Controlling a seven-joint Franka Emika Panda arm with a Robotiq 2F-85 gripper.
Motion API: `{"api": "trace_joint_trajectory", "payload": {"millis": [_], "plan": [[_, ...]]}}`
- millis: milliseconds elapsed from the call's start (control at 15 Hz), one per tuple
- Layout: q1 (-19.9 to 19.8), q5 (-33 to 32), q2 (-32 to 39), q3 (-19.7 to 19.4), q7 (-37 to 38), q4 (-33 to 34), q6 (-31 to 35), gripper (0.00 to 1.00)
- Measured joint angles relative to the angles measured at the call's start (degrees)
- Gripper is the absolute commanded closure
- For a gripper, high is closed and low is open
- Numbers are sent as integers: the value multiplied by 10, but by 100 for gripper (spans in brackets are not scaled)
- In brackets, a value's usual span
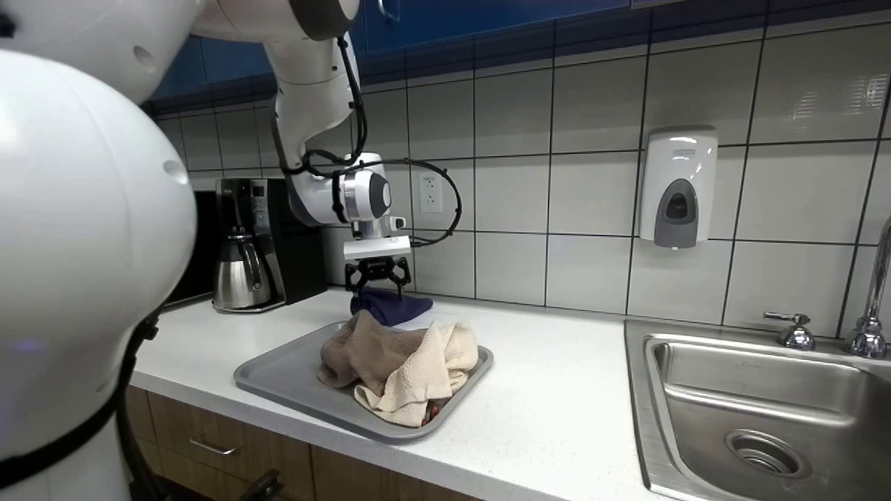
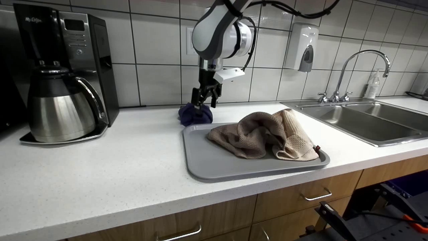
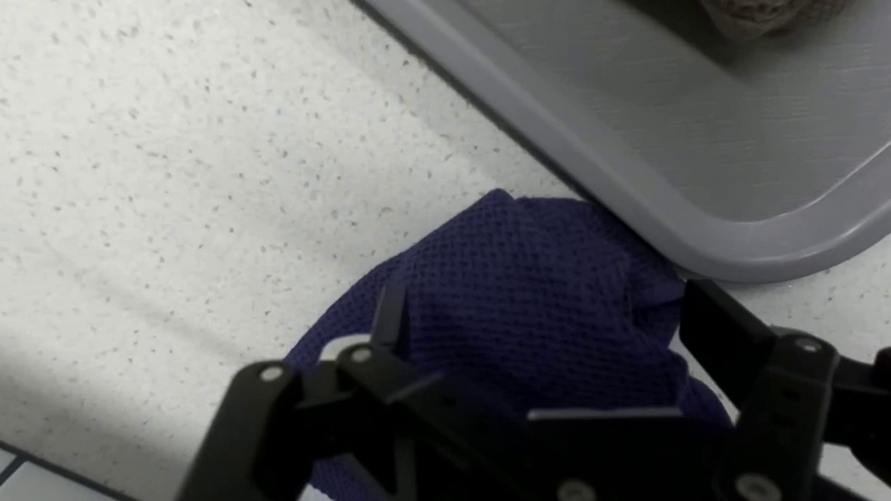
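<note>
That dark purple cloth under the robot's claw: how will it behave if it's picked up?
Probably floppy: the dark purple cloth lies bunched in soft folds. Its coarse, textured weave suggests it won't be very slippery. A loose edge may drag on the gray tray, since in the wrist view the cloth seems to meet it.

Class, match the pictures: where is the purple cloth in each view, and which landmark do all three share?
In an exterior view: the purple cloth lies left of and below centre.
In an exterior view: the purple cloth lies just left of centre.
Wrist view: the purple cloth spans the lower middle, partly behind the gripper.
Shared landmark: the gray tray, beside the purple cloth.
</note>
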Motion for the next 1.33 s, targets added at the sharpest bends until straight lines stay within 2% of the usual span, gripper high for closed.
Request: {"api": "trace_joint_trajectory", "payload": {"millis": [1000, 1067, 1133, 1333], "plan": [[7, -12, 85, 0, -40, 103, -15, 0], [7, -13, 89, 0, -41, 107, -16, 8], [7, -14, 93, 0, -41, 111, -17, 26], [8, -15, 99, 0, -43, 119, -19, 51]]}}
